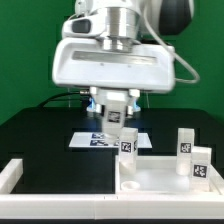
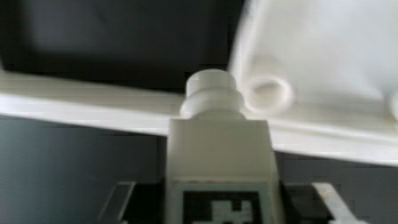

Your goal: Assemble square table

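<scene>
My gripper (image 1: 117,108) is shut on a white tagged leg (image 1: 113,118) and holds it upright above the table. In the wrist view the gripper (image 2: 222,203) grips the leg (image 2: 217,150) at its tag. The leg's rounded screw tip points down beside a small ring (image 2: 267,92) on the white square panel (image 2: 329,50). The panel (image 1: 160,178) lies at the exterior view's lower right. Two legs (image 1: 185,143) (image 1: 201,165) stand on its right side. Another tagged leg (image 1: 126,146) shows at its far left corner, just below the held one; I cannot tell if they touch.
The marker board (image 1: 95,141) lies on the black table behind the panel, under the arm. The low white border wall (image 1: 20,176) runs along the front and turns up at the exterior view's left. A green backdrop stands behind.
</scene>
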Tool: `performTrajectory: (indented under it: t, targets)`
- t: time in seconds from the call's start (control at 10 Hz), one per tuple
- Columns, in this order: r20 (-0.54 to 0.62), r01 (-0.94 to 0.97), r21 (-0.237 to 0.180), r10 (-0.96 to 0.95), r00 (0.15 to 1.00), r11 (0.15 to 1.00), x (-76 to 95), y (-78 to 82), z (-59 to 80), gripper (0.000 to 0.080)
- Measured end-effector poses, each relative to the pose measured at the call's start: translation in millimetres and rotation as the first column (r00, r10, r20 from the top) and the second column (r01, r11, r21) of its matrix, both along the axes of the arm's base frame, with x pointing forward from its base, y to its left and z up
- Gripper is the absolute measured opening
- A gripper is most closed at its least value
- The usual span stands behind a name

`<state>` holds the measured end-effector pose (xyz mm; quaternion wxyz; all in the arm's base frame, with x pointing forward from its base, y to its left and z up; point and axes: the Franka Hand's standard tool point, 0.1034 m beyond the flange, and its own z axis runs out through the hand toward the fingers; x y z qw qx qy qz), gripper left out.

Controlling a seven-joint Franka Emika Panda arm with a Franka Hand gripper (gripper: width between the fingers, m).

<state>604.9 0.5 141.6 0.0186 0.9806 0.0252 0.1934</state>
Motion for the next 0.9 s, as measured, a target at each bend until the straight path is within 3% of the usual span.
performTrajectory:
  t: [0.1, 0.5, 0.6, 0.7, 0.9]
  targets:
    - [0.020, 0.048, 0.030, -0.049, 0.999, 0.998, 13.0, 7.7, 9.7, 0.0285]
    - [0.012, 0.023, 0.009, -0.023, 1.000, 1.000, 6.3, -2.1, 3.3, 0.0287]
    - [0.031, -0.002, -0.019, 0.002, 1.000, 1.000, -8.2, -32.9, -3.5, 0.0287]
    - [0.047, 0.032, -0.010, -0.031, 0.998, 0.999, -17.0, -45.4, -13.5, 0.0287]
    - [0.089, 0.044, 0.019, -0.046, 0.995, 0.999, -14.5, -35.1, -23.7, 0.0287]
